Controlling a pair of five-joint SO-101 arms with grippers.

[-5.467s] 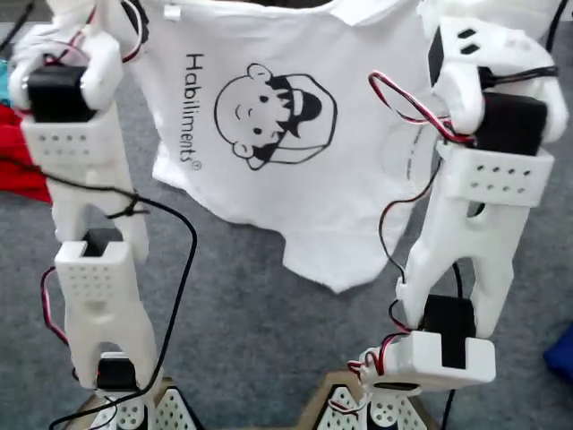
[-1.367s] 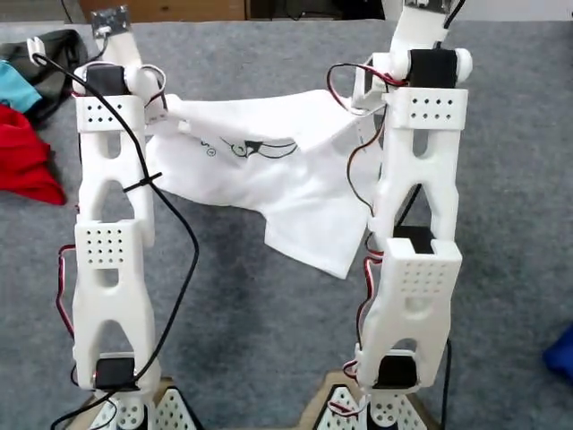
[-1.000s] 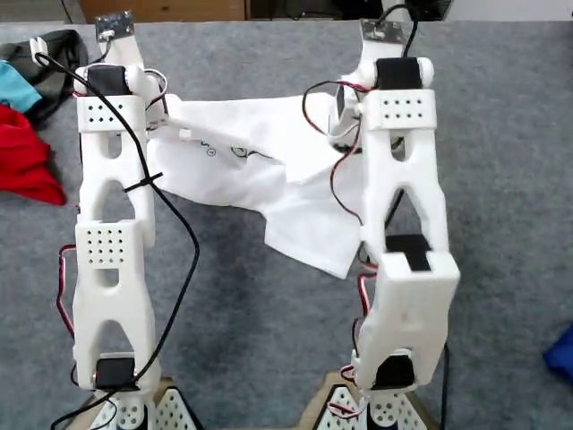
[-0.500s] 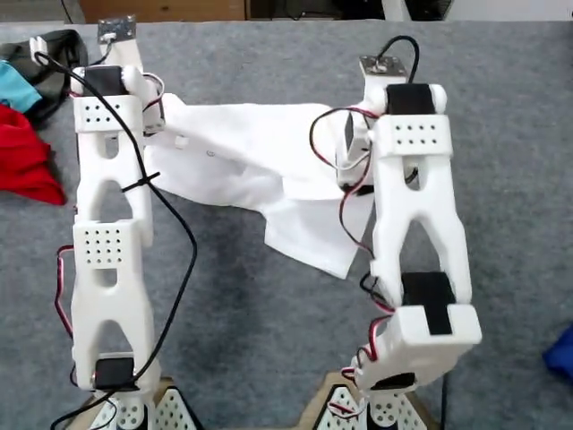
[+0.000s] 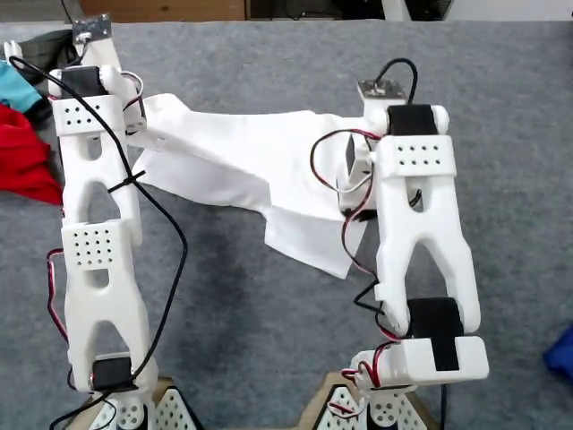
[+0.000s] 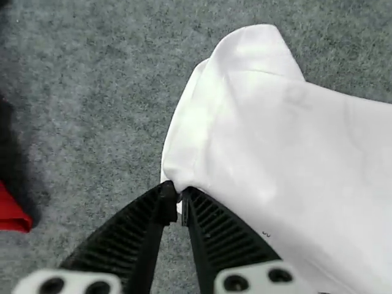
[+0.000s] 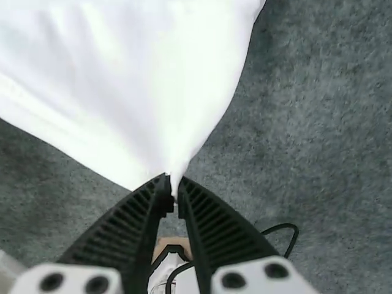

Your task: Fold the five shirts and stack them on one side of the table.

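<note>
Right now the white shirt (image 5: 237, 157) is spread loosely btwn the two arms over the grey table cover (image 5: 510, 125), rumpled, w/ one flap lying flat toward the arm bases. At one end the left gripper (image 6: 179, 199) has its black jaws pressed together on a folded edge of the shirt, and the fabric bunches right at the tips. At the other end the right gripper (image 7: 173, 188) pinches a gathered point of the same shirt, w/ cloth fanning out from its tips. Seen from above, the left arm (image 5: 89, 179) stands at the shirt's left end and the right arm (image 5: 416, 197) at its right end, covering part of the cloth. A red cloth (image 5: 22, 161) lies at the table's left edge, apart from the shirt, w/ a teal cloth (image 5: 11, 85) just beyond it. A blue item (image 5: 562, 354) shows at the right edge; can't tell what it is.
</note>
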